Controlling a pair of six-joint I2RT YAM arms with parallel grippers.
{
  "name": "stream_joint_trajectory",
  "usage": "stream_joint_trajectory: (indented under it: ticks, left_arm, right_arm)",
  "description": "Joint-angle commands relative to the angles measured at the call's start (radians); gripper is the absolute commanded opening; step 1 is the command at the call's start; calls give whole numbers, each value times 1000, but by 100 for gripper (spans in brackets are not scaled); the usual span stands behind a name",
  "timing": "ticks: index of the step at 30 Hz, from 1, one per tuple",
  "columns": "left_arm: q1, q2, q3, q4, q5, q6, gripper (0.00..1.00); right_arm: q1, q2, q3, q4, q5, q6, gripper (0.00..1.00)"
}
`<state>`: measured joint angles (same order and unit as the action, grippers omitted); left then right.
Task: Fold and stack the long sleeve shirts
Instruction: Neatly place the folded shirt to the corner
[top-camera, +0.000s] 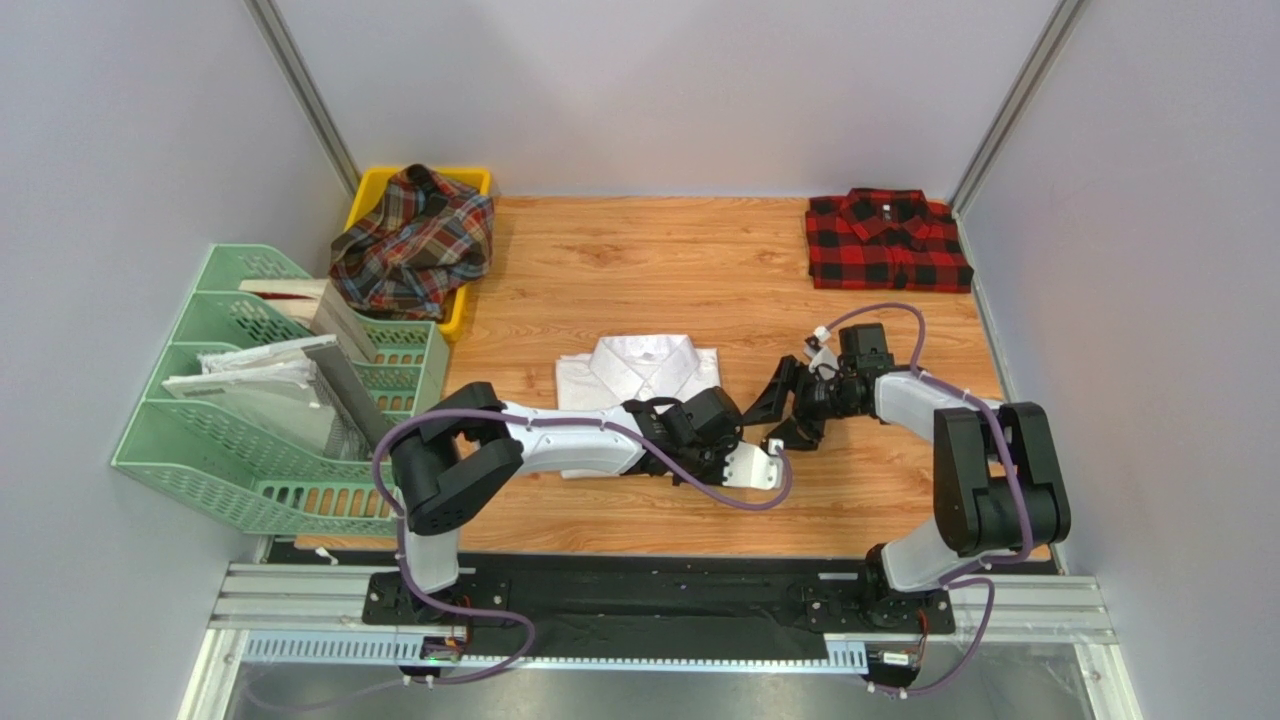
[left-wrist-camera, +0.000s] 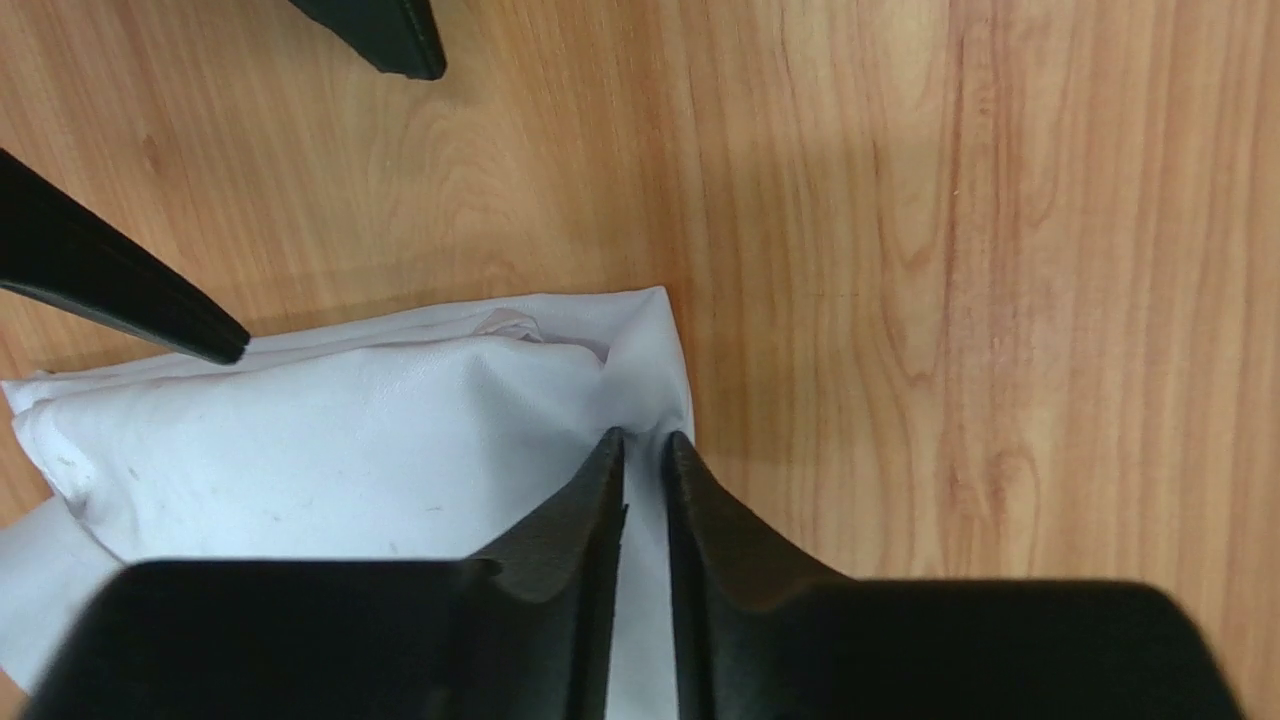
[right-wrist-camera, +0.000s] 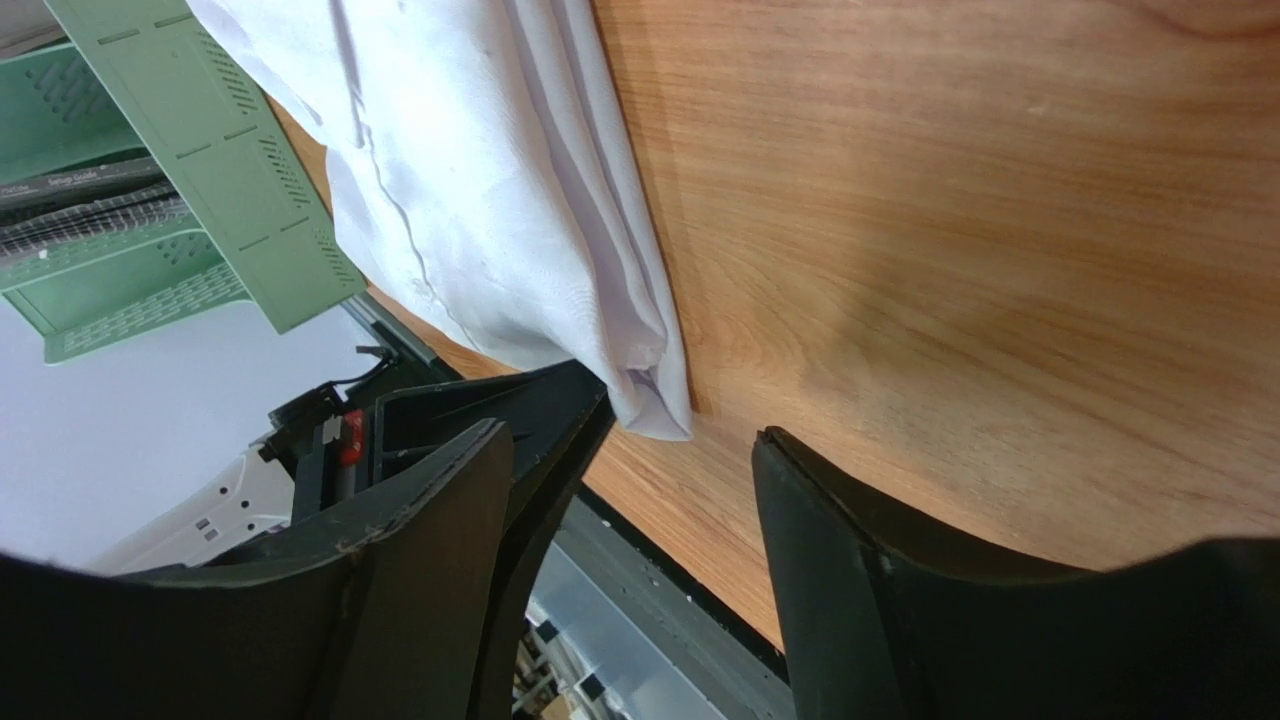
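Note:
The white long sleeve shirt (top-camera: 639, 371) lies folded in the middle of the wooden table. My left gripper (top-camera: 727, 444) sits at its near right corner; in the left wrist view the gripper (left-wrist-camera: 643, 444) is shut on a fold of the white shirt (left-wrist-camera: 331, 450) at that edge. My right gripper (top-camera: 787, 405) stands open just to the right, and in the right wrist view the gripper (right-wrist-camera: 631, 458) holds nothing, the shirt corner (right-wrist-camera: 646, 383) lying just beyond it. A red-and-black checked shirt (top-camera: 884, 240) lies folded at the back right. A tartan shirt (top-camera: 413, 240) is heaped in the yellow bin.
The yellow bin (top-camera: 469, 179) stands at the back left. A green file rack (top-camera: 241, 450) holding papers lines the left side. Grey walls close in on both sides. A metal rail (top-camera: 661, 608) runs along the near edge.

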<state>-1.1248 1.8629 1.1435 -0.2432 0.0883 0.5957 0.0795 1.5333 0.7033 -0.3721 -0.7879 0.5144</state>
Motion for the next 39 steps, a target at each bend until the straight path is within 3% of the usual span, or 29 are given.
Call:
stream_joint_trajectory:
  ticks: [1,3,8,19,26,39]
  left_arm:
    - [11,2,-7,56,-15,27,6]
    - [39,-30,-5,61,36,12,0]
    - [112,-114,13,33,160,-28,0]
    - [126,-145,19,4,186,-10,0]
    - [134,-136,19,-2,211,-2,0]
    - [140,-107,56,-2,218,-8,0]
  right_arm:
    - [-1,25,-30,90,0,64,70]
    - [6,50,-31,124,-13,70,71]
    - [35,88,-33,208,-45,107,75]
    - [74,206,-31,628,-82,344,78]
    - [39,125,-85,512,-113,286,78]
    - [138,217,-119,782,-94,449,84]
